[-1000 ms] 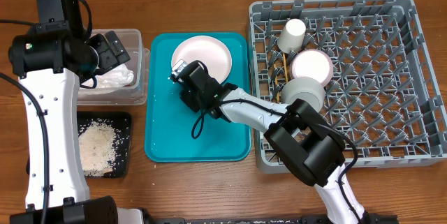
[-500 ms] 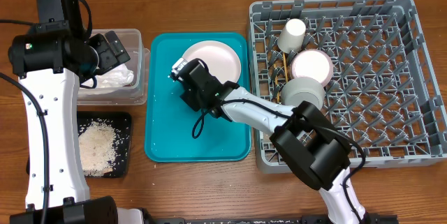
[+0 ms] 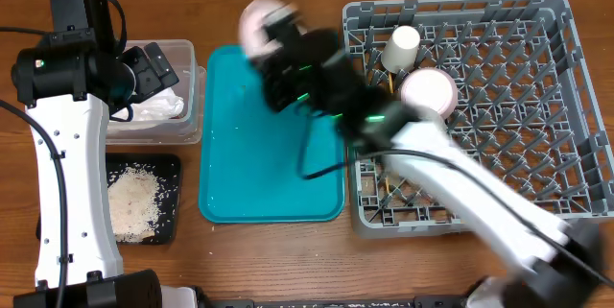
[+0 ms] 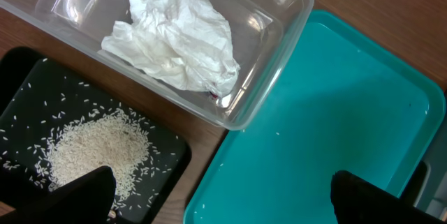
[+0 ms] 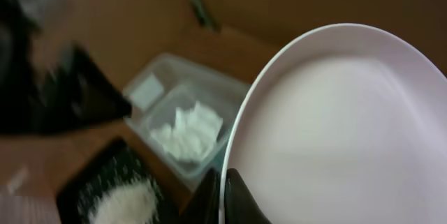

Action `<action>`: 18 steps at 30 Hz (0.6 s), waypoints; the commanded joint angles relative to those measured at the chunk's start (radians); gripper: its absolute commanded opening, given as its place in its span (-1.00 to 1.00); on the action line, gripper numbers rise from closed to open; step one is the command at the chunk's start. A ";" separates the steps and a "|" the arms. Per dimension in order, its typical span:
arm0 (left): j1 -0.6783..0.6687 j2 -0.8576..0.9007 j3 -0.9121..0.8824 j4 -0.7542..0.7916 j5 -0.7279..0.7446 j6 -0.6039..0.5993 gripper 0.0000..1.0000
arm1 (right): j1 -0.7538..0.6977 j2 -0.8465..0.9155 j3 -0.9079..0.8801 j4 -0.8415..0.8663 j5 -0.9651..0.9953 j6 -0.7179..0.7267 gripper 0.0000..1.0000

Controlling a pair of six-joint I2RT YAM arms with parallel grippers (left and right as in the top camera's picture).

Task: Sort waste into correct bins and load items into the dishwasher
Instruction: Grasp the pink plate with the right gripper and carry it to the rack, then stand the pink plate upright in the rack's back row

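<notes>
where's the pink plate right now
Overhead view: the pink plate is held by the right gripper above the teal tray's far edge, left of the grey dish rack.

Teal tray (image 3: 259, 169) on wooden table (image 3: 278, 255)

Tub (image 4: 277, 62) was clear glossy plastic; napkin (image 4: 174, 39), crumpled white paper; serving tray (image 4: 328, 133), smooth glossy plastic; plate (image 5: 349, 126), smooth; rack (image 3: 518, 126), matt grey plastic; table (image 3: 278, 260), grained wood.
</notes>
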 commanded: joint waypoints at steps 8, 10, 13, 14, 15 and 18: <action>0.004 0.000 0.016 0.001 -0.005 0.005 1.00 | -0.454 -0.062 -0.002 -0.094 -0.598 0.393 -0.92; 0.004 0.001 0.016 0.001 -0.005 0.005 1.00 | -0.503 -0.039 -0.002 -0.095 -0.640 0.394 -0.92; 0.004 0.000 0.016 0.001 -0.005 0.005 1.00 | -0.555 0.005 -0.002 -0.092 -0.695 0.404 -0.92; 0.004 0.000 0.016 0.001 -0.005 0.005 1.00 | -0.560 0.014 -0.002 -0.090 -0.697 0.404 -0.92; 0.004 0.000 0.016 0.001 -0.005 0.005 1.00 | -0.562 0.024 -0.002 -0.087 -0.695 0.412 -0.92; 0.004 0.000 0.016 0.001 -0.005 0.005 1.00 | -0.563 0.060 -0.002 -0.059 -0.696 0.474 -0.92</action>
